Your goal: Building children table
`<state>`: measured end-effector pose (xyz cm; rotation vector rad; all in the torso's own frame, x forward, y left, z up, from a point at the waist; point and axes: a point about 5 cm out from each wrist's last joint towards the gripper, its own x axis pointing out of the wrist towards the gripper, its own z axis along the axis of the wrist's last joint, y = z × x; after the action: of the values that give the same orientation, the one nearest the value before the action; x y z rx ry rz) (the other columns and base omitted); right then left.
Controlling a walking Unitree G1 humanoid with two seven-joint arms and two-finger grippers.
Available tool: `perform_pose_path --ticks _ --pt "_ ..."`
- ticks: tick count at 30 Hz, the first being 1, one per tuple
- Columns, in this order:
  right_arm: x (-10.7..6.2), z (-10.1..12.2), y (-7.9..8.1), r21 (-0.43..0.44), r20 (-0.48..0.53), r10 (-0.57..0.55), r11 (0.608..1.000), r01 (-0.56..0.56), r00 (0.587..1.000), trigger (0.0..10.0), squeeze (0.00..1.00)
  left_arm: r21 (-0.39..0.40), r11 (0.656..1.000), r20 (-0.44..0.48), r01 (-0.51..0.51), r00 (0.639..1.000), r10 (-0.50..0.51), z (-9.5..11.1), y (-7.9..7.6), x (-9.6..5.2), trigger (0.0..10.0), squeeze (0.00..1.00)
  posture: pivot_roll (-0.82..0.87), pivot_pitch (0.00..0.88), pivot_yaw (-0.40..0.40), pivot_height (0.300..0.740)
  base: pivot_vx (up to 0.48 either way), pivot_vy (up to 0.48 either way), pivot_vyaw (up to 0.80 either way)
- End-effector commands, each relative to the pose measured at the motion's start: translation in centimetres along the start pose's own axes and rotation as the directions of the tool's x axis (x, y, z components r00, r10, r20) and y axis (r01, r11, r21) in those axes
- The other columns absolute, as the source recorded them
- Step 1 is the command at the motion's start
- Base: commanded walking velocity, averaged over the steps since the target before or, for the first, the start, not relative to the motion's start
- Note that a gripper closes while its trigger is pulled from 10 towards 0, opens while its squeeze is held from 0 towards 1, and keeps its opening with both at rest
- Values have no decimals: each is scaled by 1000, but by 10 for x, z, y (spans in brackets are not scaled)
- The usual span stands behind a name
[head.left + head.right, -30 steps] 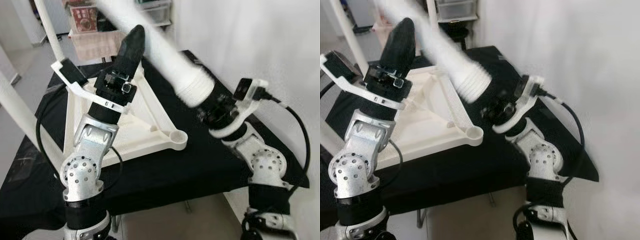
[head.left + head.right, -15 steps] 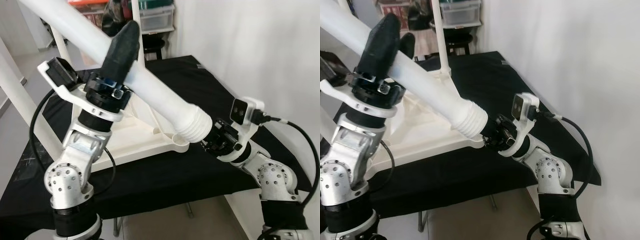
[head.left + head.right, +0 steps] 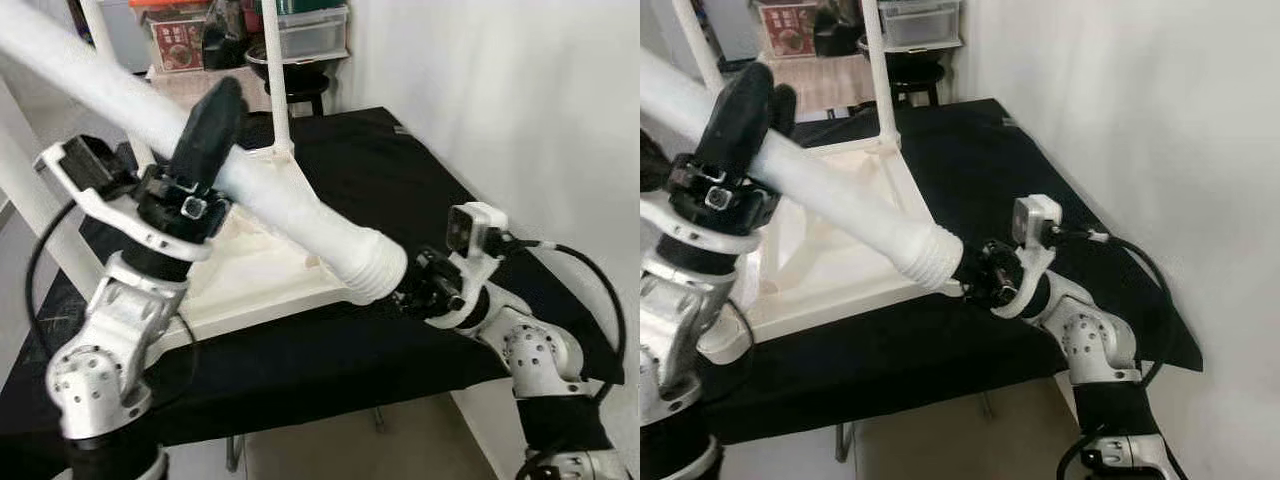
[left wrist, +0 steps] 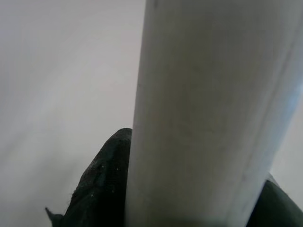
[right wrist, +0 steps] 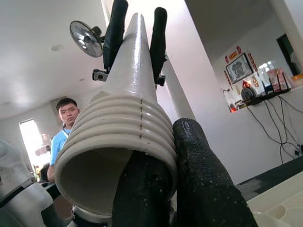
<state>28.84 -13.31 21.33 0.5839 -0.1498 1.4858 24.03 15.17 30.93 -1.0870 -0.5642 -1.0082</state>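
A long white table leg [image 3: 290, 200] with a ribbed screw end [image 3: 370, 265] slants across the scene. My left gripper [image 3: 205, 130] is shut around its middle, one black finger [image 4: 102, 189] on each side of the tube. My right gripper [image 3: 405, 290] is shut on the rim of the ribbed end [image 5: 118, 137], with its fingers [image 5: 203, 179] against the mouth. That end hangs well above the near right corner of the upturned white table top [image 3: 820, 270], which lies on the black-covered table [image 3: 400, 180]. The corner socket is hidden behind the leg.
Other white legs stand upright from the table top [image 3: 275, 70] [image 3: 25, 190]. A white wall [image 3: 520, 100] runs close along the right. A person [image 5: 64, 127] and a fan [image 5: 87, 38] appear in the right wrist view. Shelves and a stool [image 3: 300, 75] stand beyond the table.
The leg has swung down from high over the table, but its ribbed end is still well above the top's near right corner. The right gripper kept its hold, and the left has closed around the leg. The camera also shifted.
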Motion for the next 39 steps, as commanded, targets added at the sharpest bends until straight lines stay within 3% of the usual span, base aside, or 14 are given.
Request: perform_pose_path --ticks 1,6,8,9,19,26,28,29,31,33,34,35,36,39 --pt "-12 -10 -10 13 -88 -116 993 118 989 10000 0 -40 992 10 116 993 -116 3 -19 2 0 0 -50 21 40 740 0 0 0" --pt "-13 -9 -12 -13 -110 -138 990 138 984 10000 0 -30 995 9 100 995 -100 9 -20 -5 0 0 -50 21 37 740 0 0 0" --pt "-12 -7 -18 -35 -92 -201 979 199 975 10000 55 -24 995 11 93 996 -92 11 -20 -6 0 0 -52 20 34 740 0 0 0" --pt "-12 -5 -20 -19 -66 -216 976 215 974 10000 1000 -20 996 16 92 996 -92 13 -20 -7 0 0 -54 20 32 740 0 0 0" --pt "-15 -16 -23 42 -23 -282 958 283 959 10000 1000 58 991 102 123 986 -129 42 -28 -3 0 0 -58 24 29 740 0 0 0" --pt "-22 -37 -37 1 -117 -442 896 445 889 10000 1000 218 964 100 150 979 -175 63 -42 29 0 0 -66 28 31 740 0 0 0" --pt "-36 -58 -48 -133 -322 -557 828 545 766 10000 1000 341 932 67 122 986 -153 72 -47 42 0 0 -67 28 35 740 0 0 0" --pt "-37 -61 -47 -186 -372 -548 834 519 749 10000 1000 435 897 14 81 995 -97 69 -43 49 0 0 -68 27 40 740 0 0 0" --pt "-35 -61 -42 -260 -426 -514 858 443 745 10000 1000 592 806 -71 29 997 16 61 -33 56 0 0 -70 28 40 740 0 0 0" --pt "-31 -55 -39 -292 -435 -490 870 397 755 10000 1000 680 731 -173 55 981 87 48 -25 56 0 0 -70 27 42 740 0 0 0" --pt "-31 -55 -39 -292 -435 -490 870 397 755 10000 1000 680 731 -173 55 981 87 48 -25 56 0 0 -70 27 42 740 0 0 0" --pt "-27 -45 -36 -297 -427 -455 887 354 782 10000 1000 726 679 -278 104 948 153 35 -16 51 0 0 -69 26 43 740 0 0 0" --pt "-26 -41 -34 -299 -425 -436 895 331 793 10000 1000 739 662 -315 123 932 179 29 -12 48 0 0 -69 26 43 740 0 0 0" --pt "-24 -34 -29 -318 -449 -392 910 267 803 10000 1000 758 634 -375 153 898 230 19 -4 42 0 0 -70 26 45 740 0 0 0"
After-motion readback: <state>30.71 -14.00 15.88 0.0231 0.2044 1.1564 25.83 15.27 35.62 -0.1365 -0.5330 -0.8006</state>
